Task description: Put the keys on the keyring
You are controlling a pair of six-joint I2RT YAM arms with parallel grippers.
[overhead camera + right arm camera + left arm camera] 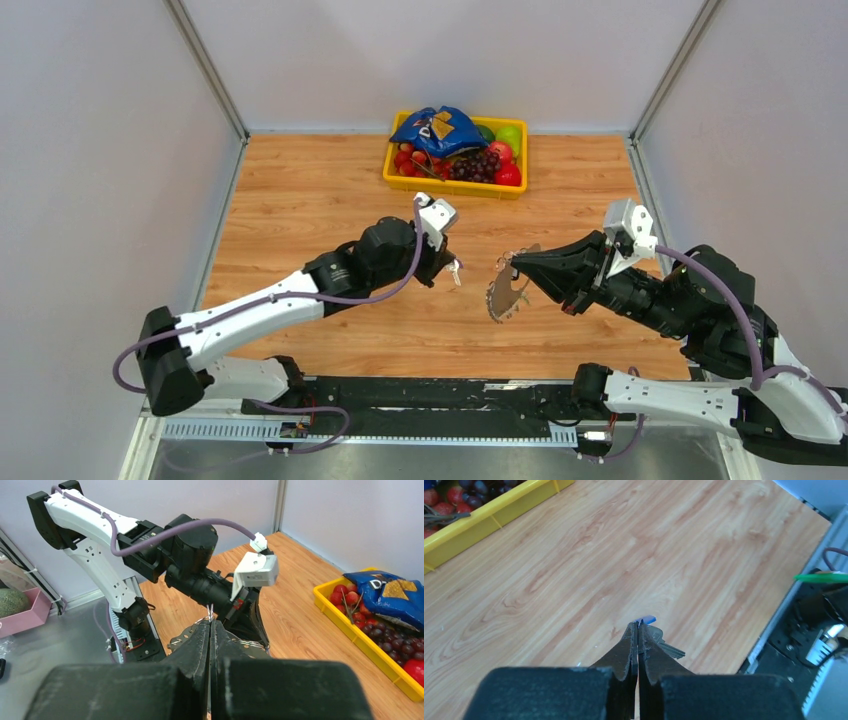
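Observation:
My left gripper (447,268) is shut on a small silver key (664,646) with a blue head (646,619), held above the wooden table. In the top view the key (455,271) hangs at its tip. My right gripper (514,264) is shut on the keyring (507,287), a flat, curved plate edged with small metal rings, held on edge in the air. In the right wrist view the ring's wire (211,613) sticks up between the closed fingers (197,640), with the plate's ringed edge showing on both sides. The two grippers face each other a short gap apart.
A yellow tray (452,186) with fruit and a blue snack bag (440,128) stands at the back middle of the table; it also shows in the right wrist view (360,639) and in the left wrist view (489,520). Grey walls close both sides.

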